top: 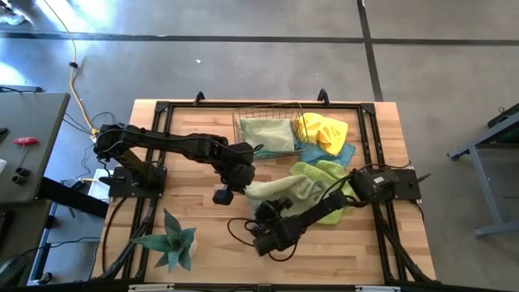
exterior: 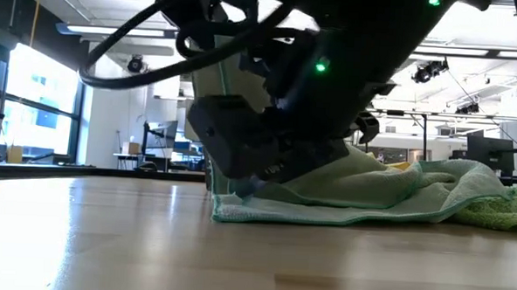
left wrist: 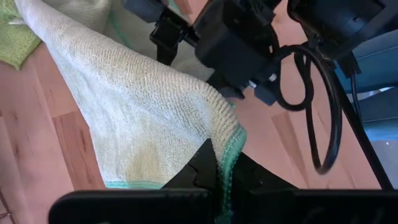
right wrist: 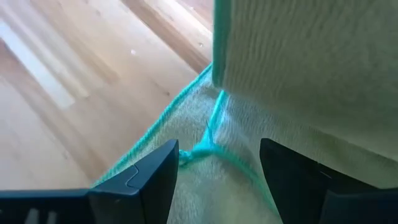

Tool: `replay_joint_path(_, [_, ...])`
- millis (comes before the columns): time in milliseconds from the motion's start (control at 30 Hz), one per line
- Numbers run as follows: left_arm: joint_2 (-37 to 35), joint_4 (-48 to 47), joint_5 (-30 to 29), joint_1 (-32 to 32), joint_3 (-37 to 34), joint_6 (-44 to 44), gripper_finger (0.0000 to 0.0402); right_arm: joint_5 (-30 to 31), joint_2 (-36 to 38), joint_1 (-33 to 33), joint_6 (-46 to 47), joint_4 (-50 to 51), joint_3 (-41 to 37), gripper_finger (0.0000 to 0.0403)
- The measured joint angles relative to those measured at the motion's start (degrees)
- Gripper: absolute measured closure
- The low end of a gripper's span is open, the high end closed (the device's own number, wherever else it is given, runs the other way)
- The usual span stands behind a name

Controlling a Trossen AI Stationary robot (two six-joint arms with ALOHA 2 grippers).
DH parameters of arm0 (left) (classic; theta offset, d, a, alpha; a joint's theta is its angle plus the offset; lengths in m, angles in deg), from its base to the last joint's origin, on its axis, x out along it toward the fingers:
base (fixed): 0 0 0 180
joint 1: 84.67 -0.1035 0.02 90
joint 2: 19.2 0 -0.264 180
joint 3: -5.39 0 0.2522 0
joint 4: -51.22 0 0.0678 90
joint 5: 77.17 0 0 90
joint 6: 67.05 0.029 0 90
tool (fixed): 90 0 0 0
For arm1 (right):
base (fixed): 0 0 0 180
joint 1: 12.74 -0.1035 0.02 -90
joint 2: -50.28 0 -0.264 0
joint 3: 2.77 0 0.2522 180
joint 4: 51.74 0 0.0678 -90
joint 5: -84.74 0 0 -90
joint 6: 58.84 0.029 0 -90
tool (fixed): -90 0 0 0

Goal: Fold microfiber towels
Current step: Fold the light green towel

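A pale green towel (top: 285, 191) with a teal hem lies partly bunched on the table's middle, its lower edge flat on the wood (exterior: 343, 210). My left gripper (top: 244, 190) is shut on the towel's left end. My right gripper (top: 274, 212) is open, low over the towel's near part, with its fingers on either side of a teal hem corner (right wrist: 208, 140). A lime green towel (top: 331, 191) lies under it to the right. Yellow (top: 321, 130) and light blue (top: 345, 154) towels lie behind. My left gripper pinches the pale green towel's teal-hemmed edge (left wrist: 229, 158) between its two fingers, at a corner-like fold. The cloth is raised here and slopes slackly away from the fingers down to the table. My right gripper's open fingers (right wrist: 155, 171) stand over the cloth; whether they touch it, I cannot tell.
A copper wire basket (top: 266, 130) with a pale green cloth inside stands at the back middle. A spiky green plant (top: 172, 240) stands at the near left. Bare wood lies to the left of the towels (exterior: 88, 234).
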Motion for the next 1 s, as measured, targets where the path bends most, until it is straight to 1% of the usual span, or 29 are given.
replay_joint_path(100, [0.0,0.02,0.0,0.0,0.0,0.0,0.0401,0.03,0.0,-0.24,0.7,1.71,0.23,0.0183])
replay_joint_path(233, [0.0,0.02,0.0,0.0,0.0,0.0,0.0401,-2.18,0.0,0.07,6.13,7.08,0.24,0.0183])
replay_joint_path(333, [0.0,0.04,0.02,0.0,0.0,0.0,0.0401,-1.96,0.0,0.35,8.85,9.38,0.24,0.0183])
replay_joint_path(500, [0.0,0.03,0.0,0.02,0.0,-0.01,0.0401,-1.57,0.0,0.99,9.47,8.1,0.24,0.0183])
replay_joint_path(600, [0.0,0.04,0.0,0.2,0.0,0.0,0.0401,-1.42,0.0,1.21,7.77,5.23,0.24,0.0187])
replay_joint_path(733, [0.0,0.05,0.0,0.55,0.0,0.0,0.0401,-1.46,0.0,1.53,2.35,-0.02,0.24,0.0208])
replay_joint_path(833, [0.0,0.06,0.0,0.79,0.0,-0.02,0.0401,-1.86,0.0,2.12,0.1,-1.11,0.24,0.0231])
replay_joint_path(933, [0.0,0.06,0.01,1.08,0.0,-0.02,0.0401,-4.22,0.0,3.2,0.2,-0.48,0.24,0.0257])
replay_joint_path(1000, [0.0,0.04,0.0,1.38,0.0,-0.19,0.0401,-6.87,0.0,4.2,0.59,-0.12,0.24,0.0276])
